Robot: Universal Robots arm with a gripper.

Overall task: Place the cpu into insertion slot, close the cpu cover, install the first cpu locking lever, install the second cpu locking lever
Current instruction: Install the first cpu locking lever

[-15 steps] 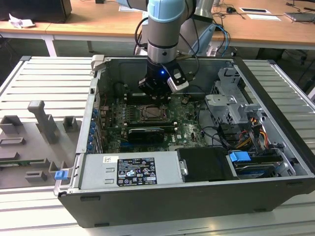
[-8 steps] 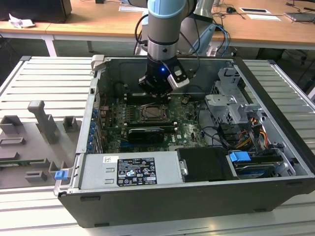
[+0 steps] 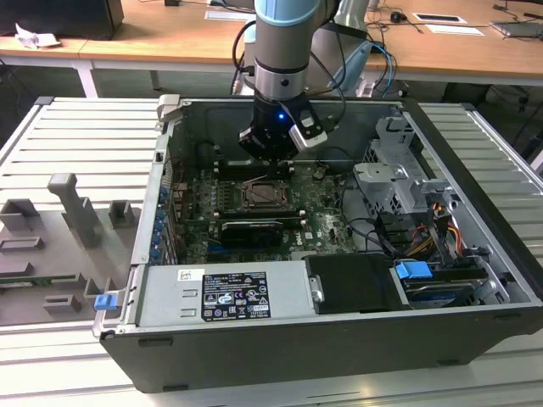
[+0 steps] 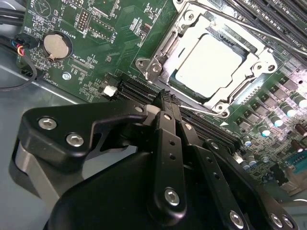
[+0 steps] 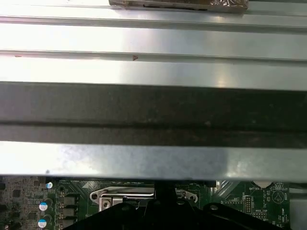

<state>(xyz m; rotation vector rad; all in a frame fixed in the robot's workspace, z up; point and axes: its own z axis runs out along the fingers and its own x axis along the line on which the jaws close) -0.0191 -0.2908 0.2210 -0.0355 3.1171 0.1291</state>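
While the open computer case (image 3: 475, 254) lies flat, the arm hangs over its green board (image 4: 96, 57). Gripper (image 4: 163, 98) low, fingers pressed together, holding nothing. The cpu (image 4: 208, 62) sits flat in the insertion slot (image 4: 165, 48), top up, square.

Pale, matt satin metal on the cpu (image 4: 207, 65); bright silvery metal, lightly glossy, on the cpu cover (image 4: 168, 45); matt black, plastic-looking fingers (image 4: 165, 139) with shiny steel screws; green lacquered motherboard (image 4: 103, 36); ribbed, brushed-metal table (image 3: 76, 140); matt grey metal case wall (image 5: 153, 72).
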